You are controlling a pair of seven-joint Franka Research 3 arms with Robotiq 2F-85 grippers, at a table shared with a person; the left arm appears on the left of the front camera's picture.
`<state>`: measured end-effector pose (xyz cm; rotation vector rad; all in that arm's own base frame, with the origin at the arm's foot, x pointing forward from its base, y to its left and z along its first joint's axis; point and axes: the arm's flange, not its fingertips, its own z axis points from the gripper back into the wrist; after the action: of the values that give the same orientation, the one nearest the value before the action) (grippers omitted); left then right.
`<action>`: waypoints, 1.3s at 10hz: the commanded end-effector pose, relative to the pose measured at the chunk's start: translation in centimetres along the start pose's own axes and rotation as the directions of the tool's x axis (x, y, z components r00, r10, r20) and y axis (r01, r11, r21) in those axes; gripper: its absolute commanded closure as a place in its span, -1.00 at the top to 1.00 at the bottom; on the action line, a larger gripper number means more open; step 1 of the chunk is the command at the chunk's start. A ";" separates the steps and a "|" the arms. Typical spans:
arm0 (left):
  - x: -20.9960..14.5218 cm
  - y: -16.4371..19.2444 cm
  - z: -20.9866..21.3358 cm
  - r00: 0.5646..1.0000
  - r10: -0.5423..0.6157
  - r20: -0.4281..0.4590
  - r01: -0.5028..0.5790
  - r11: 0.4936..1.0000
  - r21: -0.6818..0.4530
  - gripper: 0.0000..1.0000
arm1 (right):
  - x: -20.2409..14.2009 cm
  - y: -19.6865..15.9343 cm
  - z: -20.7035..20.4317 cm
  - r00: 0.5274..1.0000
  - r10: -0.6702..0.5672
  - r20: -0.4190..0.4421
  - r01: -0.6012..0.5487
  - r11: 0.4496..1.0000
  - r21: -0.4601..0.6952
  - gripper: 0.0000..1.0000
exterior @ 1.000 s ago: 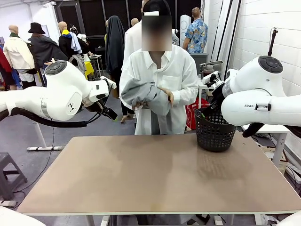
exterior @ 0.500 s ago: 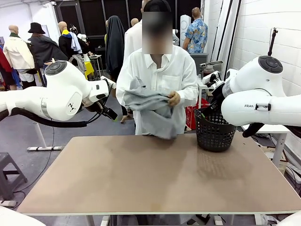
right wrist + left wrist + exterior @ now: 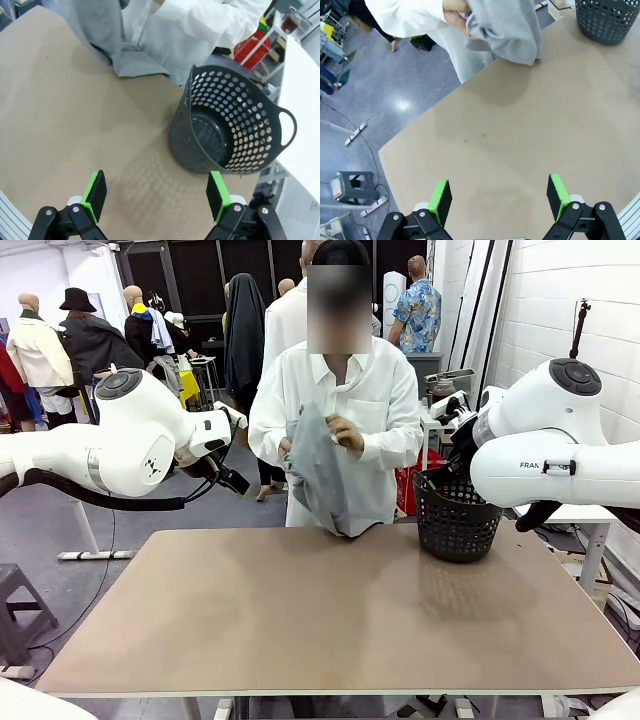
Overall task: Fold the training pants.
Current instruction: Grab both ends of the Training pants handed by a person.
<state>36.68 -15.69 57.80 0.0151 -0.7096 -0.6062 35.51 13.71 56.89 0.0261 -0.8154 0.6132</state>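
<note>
Fabric hangs bunched at the far side of the table: the light grey soft jersey training pants (image 3: pixel 325 475) are held in front of the chest of a person in a white button shirt (image 3: pixel 385 400). One of the person's hands (image 3: pixel 346 432) grips the upper folds. The flat tan table top (image 3: pixel 330 610) lies below them. A round black mesh plastic basket (image 3: pixel 457 520) stands upright near the table's far right corner, well apart from the pants.

From the front, both white arms are raised at the table's sides. The left gripper (image 3: pixel 236 483) is small and side-on there, so its jaws cannot be read.

The left wrist view looks down on the table (image 3: pixel 530 125). The left gripper (image 3: pixel 497 192) has its green pads (image 3: pixel 440 197) spread wide with bare table top between them. The pants (image 3: pixel 507 30) hang at the far edge, and their lowest fold seems to brush the table, though the angle leaves that unsure. This view adds the basket (image 3: pixel 607 20) at the top right and a small grey step stool (image 3: pixel 352 185) on the floor.

The right wrist view shows the right gripper (image 3: pixel 156 192) likewise spread and holding nothing. Just beyond it is the basket (image 3: pixel 225 135), seen from above down to its floor. The pants (image 3: pixel 100 30) hang at the upper left.
</note>
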 end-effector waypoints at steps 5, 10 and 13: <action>0.0 0.1 0.0 1.000 -0.005 0.003 0.005 1.000 -0.009 1.00 | -0.1 0.0 -0.2 1.000 -0.001 -0.004 0.001 1.000 0.001 1.00; 0.0 0.1 0.0 1.000 -0.005 0.003 0.005 1.000 -0.009 1.00 | -0.1 0.0 -0.2 1.000 -0.001 -0.004 0.001 1.000 0.001 1.00; 0.0 0.1 0.0 1.000 -0.005 0.003 0.005 1.000 -0.009 1.00 | -0.1 0.0 -0.2 1.000 -0.001 -0.004 0.001 1.000 0.001 1.00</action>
<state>36.68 -15.69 57.80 0.0151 -0.7096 -0.6062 35.51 13.71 56.89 0.0261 -0.8154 0.6132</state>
